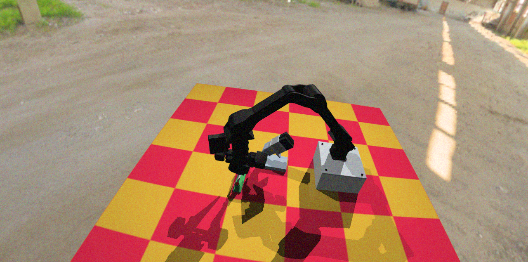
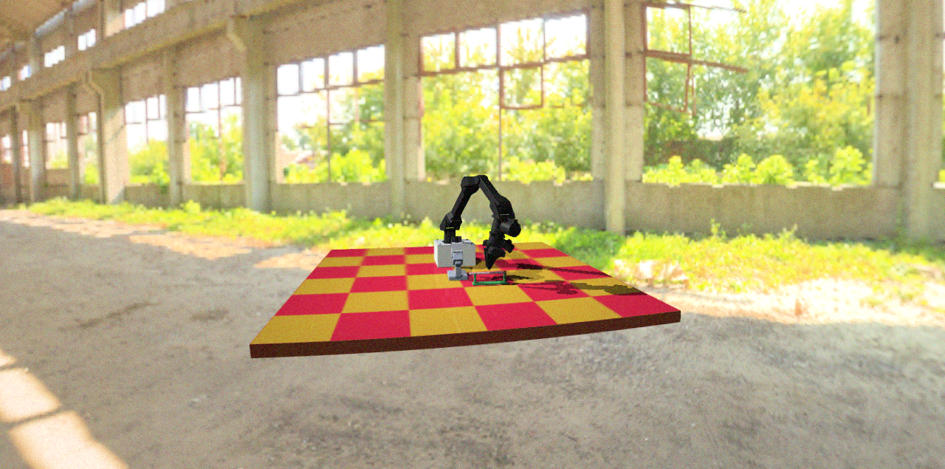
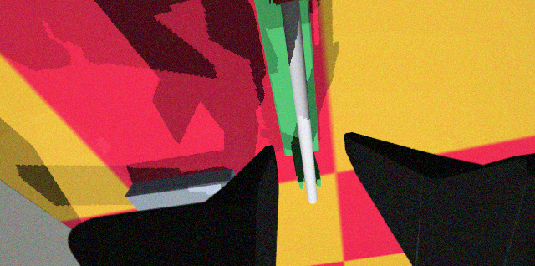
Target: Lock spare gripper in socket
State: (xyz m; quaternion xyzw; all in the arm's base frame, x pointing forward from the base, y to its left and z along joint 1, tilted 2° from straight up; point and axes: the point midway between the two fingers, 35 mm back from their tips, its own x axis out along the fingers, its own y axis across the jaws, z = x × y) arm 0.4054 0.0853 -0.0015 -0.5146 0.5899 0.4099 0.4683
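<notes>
With the spare gripper (image 1: 277, 145) docked, the lock pin (image 3: 302, 103) in its green cradle (image 3: 279, 78) is yet to be gripped by the half-parted, empty claw (image 3: 310, 161).

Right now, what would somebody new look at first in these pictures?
Probably the black arm arching over the red and yellow checkered board. Its end effector, part open and holding nothing, hangs over a white pin lying in a green tray beside the grey mount.

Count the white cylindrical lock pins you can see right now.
1. The white cylindrical pin lies lengthwise in the green cradle on the checkered board, just beneath the open black gripper. The arm partly hides the grey mount.
</notes>
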